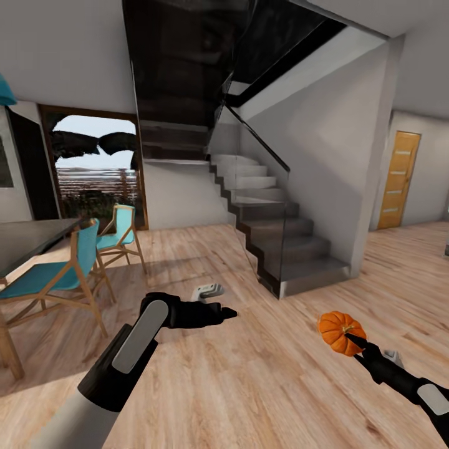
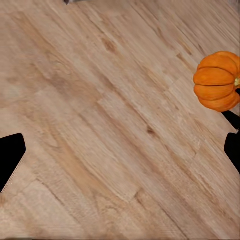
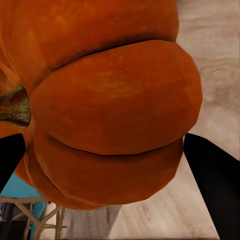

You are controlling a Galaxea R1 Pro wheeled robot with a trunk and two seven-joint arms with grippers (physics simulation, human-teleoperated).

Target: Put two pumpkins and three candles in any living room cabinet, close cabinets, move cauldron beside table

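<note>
A small ribbed bright-orange pumpkin (image 1: 337, 330) hangs above the wooden floor at the lower right, with my right gripper (image 1: 353, 342) shut on it. In the right wrist view the pumpkin (image 3: 110, 110) sits between the two black fingers, its dark stem to one side. My left gripper (image 1: 226, 313) is held out over the bare floor at centre-left, open and holding nothing. The left wrist view has the left gripper's fingers (image 2: 11, 156) spread wide over the planks, and the pumpkin (image 2: 216, 81) at the edge.
A grey staircase (image 1: 274, 231) with a glass balustrade rises straight ahead. At the left stand a dark dining table (image 1: 28, 240) and teal chairs (image 1: 59, 274) on wooden legs. An orange door (image 1: 399, 179) is at the far right. Open wooden floor (image 1: 249, 386) lies in front.
</note>
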